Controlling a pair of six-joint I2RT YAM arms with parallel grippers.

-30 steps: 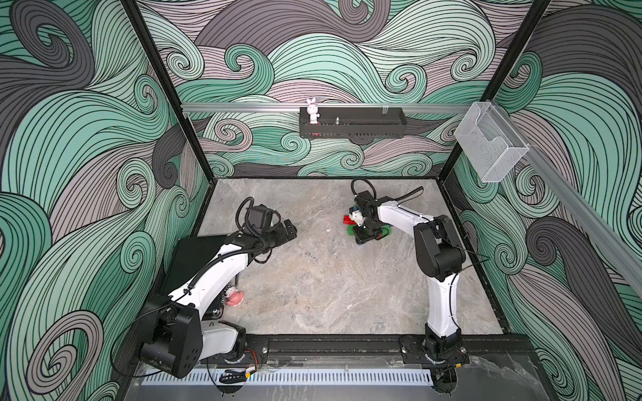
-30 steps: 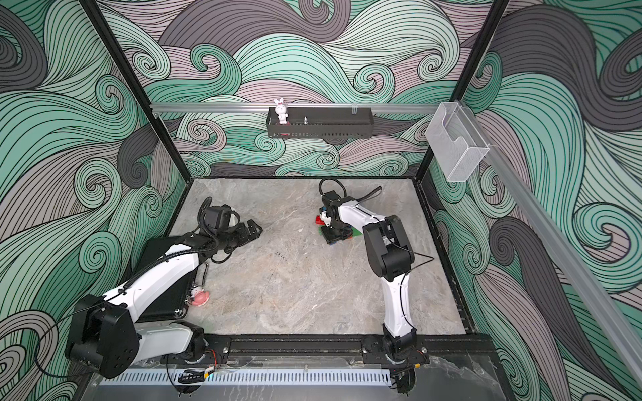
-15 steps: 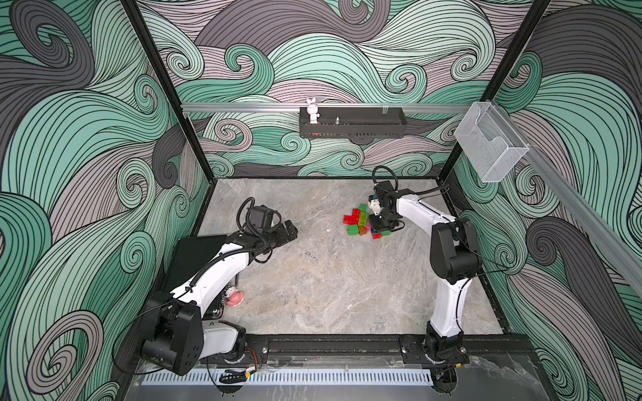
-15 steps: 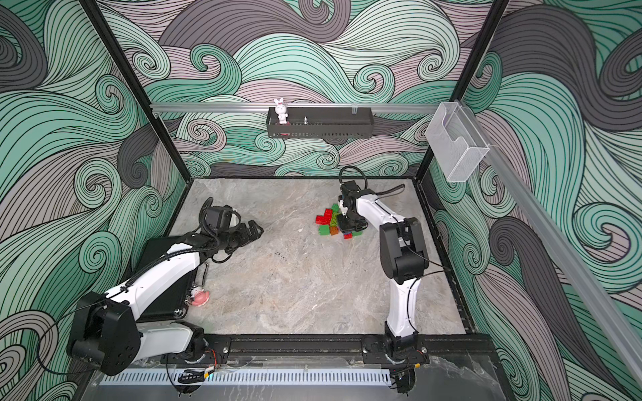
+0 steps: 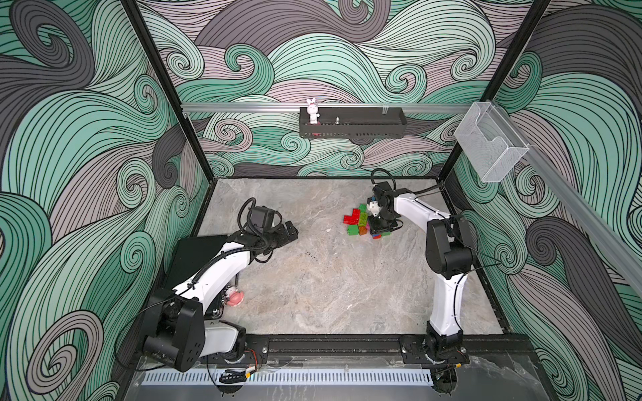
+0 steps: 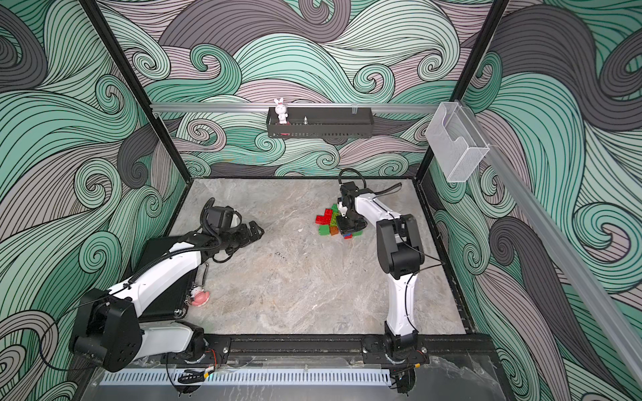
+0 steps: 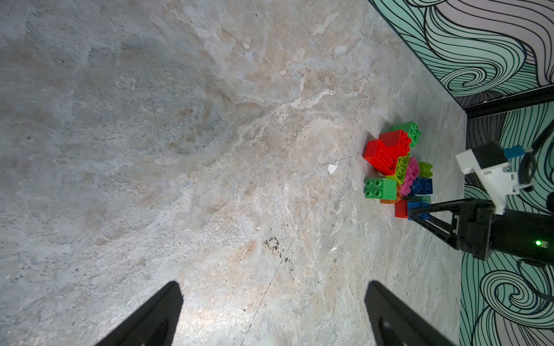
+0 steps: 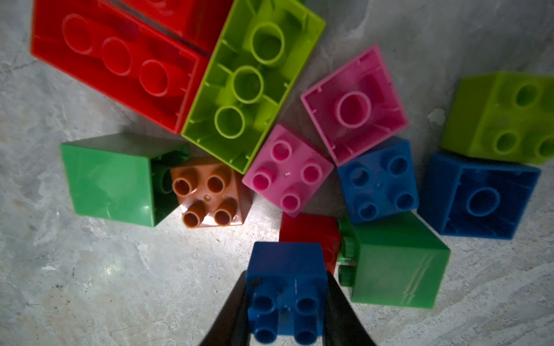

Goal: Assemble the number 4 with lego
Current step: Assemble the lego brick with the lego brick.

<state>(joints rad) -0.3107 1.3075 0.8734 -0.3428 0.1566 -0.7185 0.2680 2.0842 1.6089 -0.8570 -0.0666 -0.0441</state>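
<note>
Lego bricks (image 5: pixel 361 222) lie in a loose pile on the marble tabletop (image 5: pixel 330 277), in front of the black shelf (image 5: pixel 351 133) and slightly to its right. A white rabbit figurine (image 5: pixel 312 111) stands at the shelf's left end. In both top views the right gripper (image 5: pixel 379 231), its arm bent down over the pile, hides several bricks. The right wrist view shows its fingers (image 8: pixel 233 314) pinching a blue brick (image 8: pixel 286 278); whether it is lifted is unclear. The left gripper (image 7: pixel 272 287), just left of the shelf, is spread wide over bare tabletop.
</note>
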